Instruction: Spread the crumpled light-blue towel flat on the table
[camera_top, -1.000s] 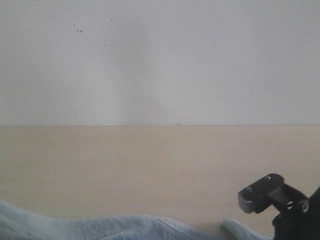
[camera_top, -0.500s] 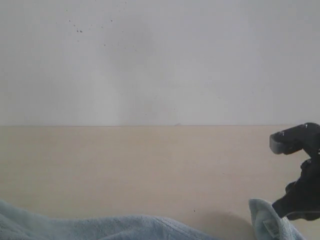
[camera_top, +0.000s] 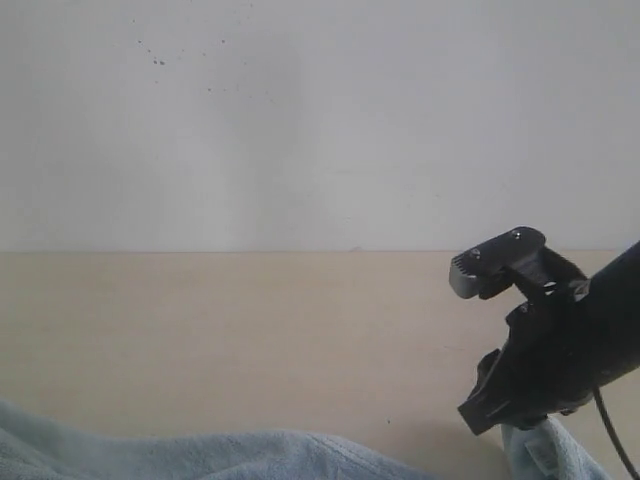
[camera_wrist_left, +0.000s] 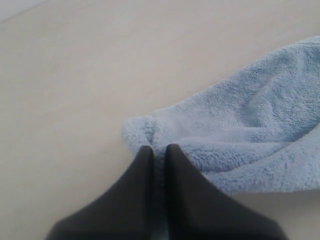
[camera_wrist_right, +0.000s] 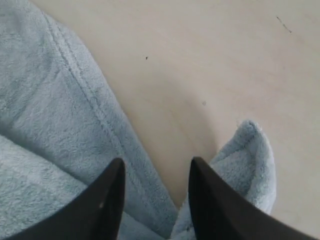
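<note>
Towel (camera_top: 200, 455) lies low along the bottom edge of the exterior view, a rumpled band running from the lower left toward the lower right. There an upturned corner (camera_top: 545, 455) shows under your right gripper (camera_top: 468, 348). That gripper hangs at the right of the frame with its jaws spread, holding nothing. Bare table (camera_top: 250, 330) fills the middle band and a plain white wall (camera_top: 300, 120) the upper half, so you have free room to draw the cloth out.

From the left wrist, your left gripper (camera_wrist_left: 158, 149) is pinched tight on a bunched end of the towel, and the cloth trails away from it over the table.

From the right wrist, the parted fingers (camera_wrist_right: 107, 200) straddle a hemmed fold, with the upturned corner just beside one of them. I judge the right arm nearer that corner, since the towel's long axis runs between your two grippers.
</note>
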